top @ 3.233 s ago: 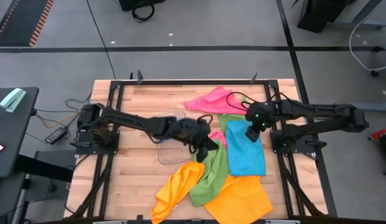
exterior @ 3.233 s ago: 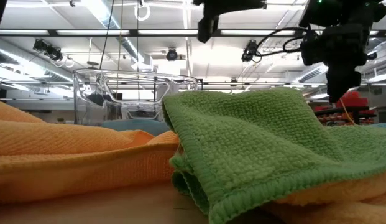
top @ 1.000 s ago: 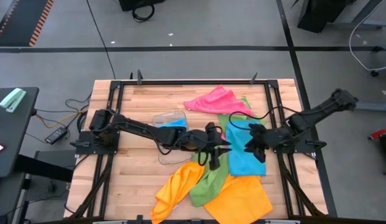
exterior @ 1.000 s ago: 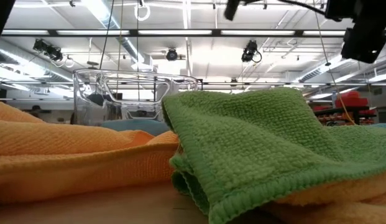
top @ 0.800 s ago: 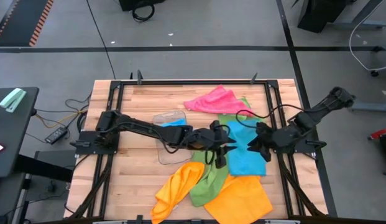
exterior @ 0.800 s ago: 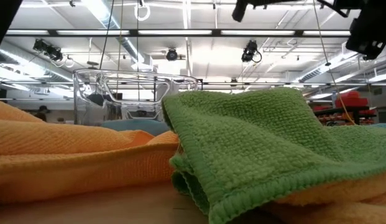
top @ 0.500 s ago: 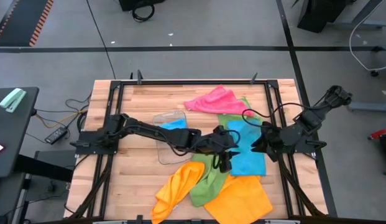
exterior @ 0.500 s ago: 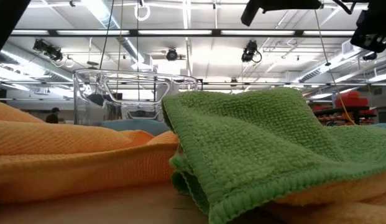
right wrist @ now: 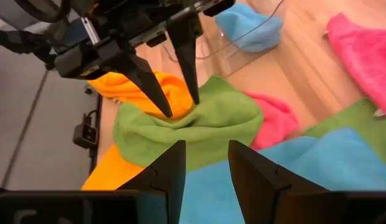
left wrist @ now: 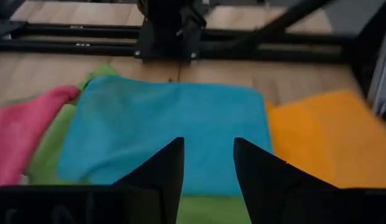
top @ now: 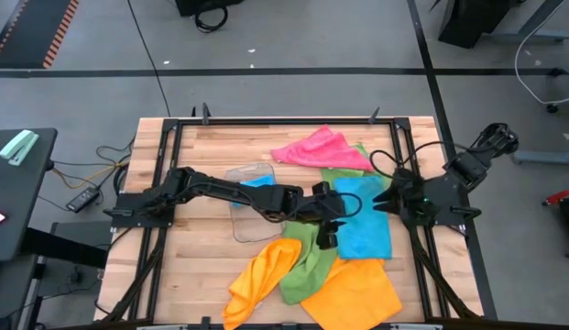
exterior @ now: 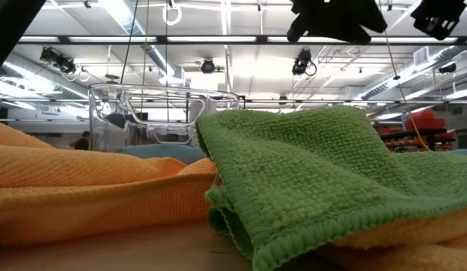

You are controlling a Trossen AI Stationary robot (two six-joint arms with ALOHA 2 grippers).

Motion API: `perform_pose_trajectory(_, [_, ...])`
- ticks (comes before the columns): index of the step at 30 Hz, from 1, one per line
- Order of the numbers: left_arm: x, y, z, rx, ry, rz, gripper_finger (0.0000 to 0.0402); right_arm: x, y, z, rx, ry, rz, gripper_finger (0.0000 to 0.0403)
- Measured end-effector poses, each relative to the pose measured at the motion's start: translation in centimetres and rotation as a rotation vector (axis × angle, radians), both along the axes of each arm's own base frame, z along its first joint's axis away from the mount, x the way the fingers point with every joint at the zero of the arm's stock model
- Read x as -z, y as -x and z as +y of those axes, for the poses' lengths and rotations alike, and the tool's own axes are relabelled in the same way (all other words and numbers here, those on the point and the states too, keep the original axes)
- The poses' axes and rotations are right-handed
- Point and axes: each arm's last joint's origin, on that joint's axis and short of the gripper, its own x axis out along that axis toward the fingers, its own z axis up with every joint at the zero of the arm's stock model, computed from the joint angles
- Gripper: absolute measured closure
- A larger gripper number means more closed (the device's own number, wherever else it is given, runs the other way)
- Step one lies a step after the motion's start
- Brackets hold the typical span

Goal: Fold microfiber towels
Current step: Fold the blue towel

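Wooden slats of the table lie bare on its left half. Since a moment ago the left gripper has reached further right over the sky blue towel, fingers parted and holding nothing, while the right gripper has drawn back to the right rail, parted too. Looped green towel and orange towels lie crumpled near the front edge, the pink towel at the back.
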Motion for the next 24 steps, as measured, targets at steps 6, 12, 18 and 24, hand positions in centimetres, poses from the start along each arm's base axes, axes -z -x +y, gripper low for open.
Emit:
perform_pose_trajectory(6, [1.4,0.0,-0.8,0.141,-0.186,0.073,0.0239,0.9,-0.1,0.0,0.011,0.027,0.038,0.0273])
perform_pose_trajectory(12, [3.6,-0.5,-2.4,0.303,-0.385,0.122,0.0212,1.6,-0.3,0.2,0.034,0.022,0.077,0.0273])
perform_pose_trajectory(18, [5.7,-1.2,-3.4,0.364,-0.462,0.129,0.0189,1.6,-0.2,0.1,0.041,0.018,0.083,0.0273])
perform_pose_trajectory(24, [7.8,-1.7,-3.5,0.369,-0.466,0.161,0.0185,1.8,-0.2,0.1,0.066,0.0,0.106,0.0273])
